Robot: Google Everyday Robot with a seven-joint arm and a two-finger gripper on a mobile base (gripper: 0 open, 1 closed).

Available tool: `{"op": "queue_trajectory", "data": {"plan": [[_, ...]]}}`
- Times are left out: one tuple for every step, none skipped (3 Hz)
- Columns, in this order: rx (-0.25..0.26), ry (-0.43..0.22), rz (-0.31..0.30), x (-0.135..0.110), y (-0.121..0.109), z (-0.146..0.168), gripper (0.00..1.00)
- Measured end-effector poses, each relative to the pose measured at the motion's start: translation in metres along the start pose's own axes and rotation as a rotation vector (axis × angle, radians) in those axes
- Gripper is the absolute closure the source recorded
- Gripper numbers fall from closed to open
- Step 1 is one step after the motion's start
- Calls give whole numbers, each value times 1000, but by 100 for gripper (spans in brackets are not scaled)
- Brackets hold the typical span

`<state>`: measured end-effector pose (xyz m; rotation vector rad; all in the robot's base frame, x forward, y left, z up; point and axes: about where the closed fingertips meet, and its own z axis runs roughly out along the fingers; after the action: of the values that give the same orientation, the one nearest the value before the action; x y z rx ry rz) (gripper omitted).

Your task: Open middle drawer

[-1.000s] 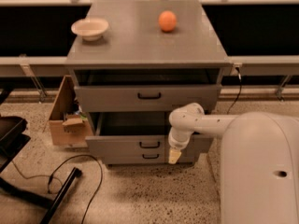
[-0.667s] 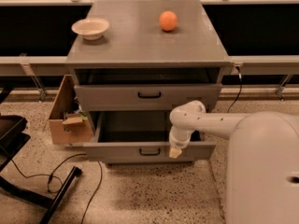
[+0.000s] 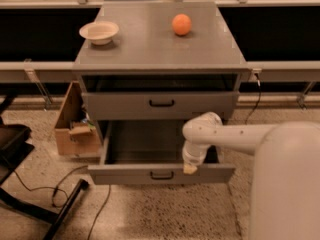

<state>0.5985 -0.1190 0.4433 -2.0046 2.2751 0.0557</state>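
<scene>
The middle drawer (image 3: pixel 125 174) is a wide grey drawer with a small black bar handle (image 3: pixel 161 174). It stands pulled far out of the grey cabinet (image 3: pixel 160 49), and its deep plain grey inside (image 3: pixel 142 141) shows. My gripper (image 3: pixel 190 168) hangs from the white arm (image 3: pixel 235 134) and rests at the top edge of the drawer front, just right of the handle. The upper drawer (image 3: pixel 160 104) with its black handle sits above, nearly closed. The lowest drawer is hidden behind the pulled-out front.
A white bowl (image 3: pixel 99 32) and an orange (image 3: pixel 181 24) sit on the cabinet top. A cardboard box (image 3: pixel 75 129) stands left of the cabinet. A black chair base (image 3: pixel 20 184) and cables (image 3: pixel 65 194) lie on the floor at left.
The middle drawer has slid further out toward the camera and now covers the lowest drawer's front. My gripper has moved forward with the drawer front.
</scene>
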Motion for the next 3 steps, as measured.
{"op": "queue_trajectory", "data": {"plan": [[0,0,0,0,0,0,100],[-4,4,1,3,11,-2,100],[-16,9,5,8,32,-6,100]]}}
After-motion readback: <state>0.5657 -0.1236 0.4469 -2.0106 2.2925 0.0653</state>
